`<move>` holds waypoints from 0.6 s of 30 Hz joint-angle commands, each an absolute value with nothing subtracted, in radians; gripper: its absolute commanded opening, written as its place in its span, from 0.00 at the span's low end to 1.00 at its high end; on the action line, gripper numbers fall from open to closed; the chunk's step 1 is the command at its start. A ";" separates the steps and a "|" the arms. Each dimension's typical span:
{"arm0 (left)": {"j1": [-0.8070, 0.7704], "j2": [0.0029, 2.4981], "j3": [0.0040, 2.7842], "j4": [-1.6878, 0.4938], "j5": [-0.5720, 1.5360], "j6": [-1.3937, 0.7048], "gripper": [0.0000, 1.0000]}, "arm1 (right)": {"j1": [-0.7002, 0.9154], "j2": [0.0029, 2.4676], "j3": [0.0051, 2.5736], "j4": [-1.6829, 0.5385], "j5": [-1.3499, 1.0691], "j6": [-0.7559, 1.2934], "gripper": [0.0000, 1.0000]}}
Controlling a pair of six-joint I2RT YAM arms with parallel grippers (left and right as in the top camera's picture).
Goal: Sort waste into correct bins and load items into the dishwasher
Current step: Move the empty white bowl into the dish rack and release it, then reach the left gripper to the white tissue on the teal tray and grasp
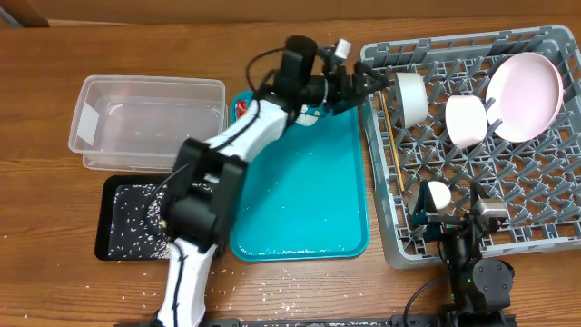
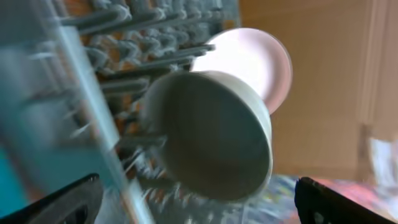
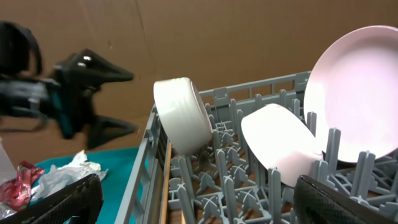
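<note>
**Left tool open at the rack, clear of the cream bowl**

Left tool (image 3: 133, 102): fingers spread wide, gripping nothing. It reaches over the left wall of the grey dish rack (image 1: 545, 218) at the far corner. The cream-white bowl (image 1: 410, 98) is straight ahead of it, standing on edge among the pegs. The right wrist view shows a gap between fingertips and bowl. The left wrist view is blurred.

Right tool (image 3: 198, 186): fingers also wide apart and empty, low at the rack's near edge, facing across it.

In the rack:
- The pink bowl (image 1: 467, 120) is on edge just right of the cream one.
- The plate (image 1: 525, 95) is upright just beside it.
- The chopsticks (image 1: 392, 136) lie on the lattice floor along the left wall.

The teal tray (image 1: 304, 200) sits left of the rack. The red-and-silver wrapper (image 3: 18, 186) and the crumpled tissue (image 3: 74, 171) are at its far end, under the left arm.

The clear tub (image 1: 145, 123) is at far left. The black tray (image 1: 104, 218) is just in front of it, with crumbs (image 1: 136, 209) inside. More crumbs are loose on the wooden table (image 1: 54, 272) near the arm base.

A brown cardboard wall (image 3: 249, 37) stands behind the table.
</note>
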State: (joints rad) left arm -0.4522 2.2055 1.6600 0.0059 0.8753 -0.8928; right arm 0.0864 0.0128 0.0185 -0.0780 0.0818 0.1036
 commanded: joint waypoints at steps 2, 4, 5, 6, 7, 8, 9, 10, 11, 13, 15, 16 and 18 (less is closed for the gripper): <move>-0.473 1.994 1.679 -0.352 0.400 -0.479 1.00 | 0.084 0.003 0.008 -0.073 0.080 0.105 1.00; -0.488 1.970 1.679 -0.508 0.106 -0.438 1.00 | 0.084 0.003 0.008 -0.073 0.080 0.105 1.00; -0.493 1.969 1.679 -0.559 -0.009 -0.432 1.00 | 0.084 0.003 0.008 -0.073 0.080 0.105 1.00; -0.496 1.975 1.678 -0.609 -0.127 -0.418 1.00 | 0.084 0.003 0.008 -0.073 0.080 0.105 1.00; -0.496 1.983 1.678 -0.630 -0.175 -0.395 1.00 | 0.084 0.003 0.008 -0.073 0.080 0.105 1.00; -0.496 1.995 1.678 -0.639 -0.202 -0.370 1.00 | 0.084 0.003 0.008 -0.073 0.080 0.105 1.00; -0.495 2.011 1.678 -0.641 -0.218 -0.342 1.00 | 0.084 0.003 0.008 -0.073 0.080 0.105 1.00; -0.492 2.027 1.678 -0.641 -0.222 -0.319 1.00 | 0.084 0.003 0.008 -0.073 0.080 0.105 1.00; -0.485 2.049 1.678 -0.641 -0.233 -0.307 1.00 | 0.084 0.003 0.008 -0.073 0.080 0.105 1.00; -0.476 2.086 1.678 -0.641 -0.254 -0.307 1.00 | 0.084 0.003 0.008 -0.073 0.080 0.105 1.00; -0.469 2.121 1.678 -0.642 -0.273 -0.307 0.99 | 0.084 0.003 0.008 -0.073 0.080 0.105 1.00; -0.464 2.140 1.678 -0.642 -0.273 -0.307 0.99 | 0.084 0.003 0.008 -0.073 0.080 0.105 1.00; -0.459 2.165 1.678 -0.643 -0.268 -0.307 0.97 | 0.084 0.003 0.008 -0.073 0.080 0.105 1.00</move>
State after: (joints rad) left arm -0.4698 2.1235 1.6779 -0.6407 -0.1928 -0.3496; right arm 0.0864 0.0120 0.0185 -0.0792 0.0818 0.1040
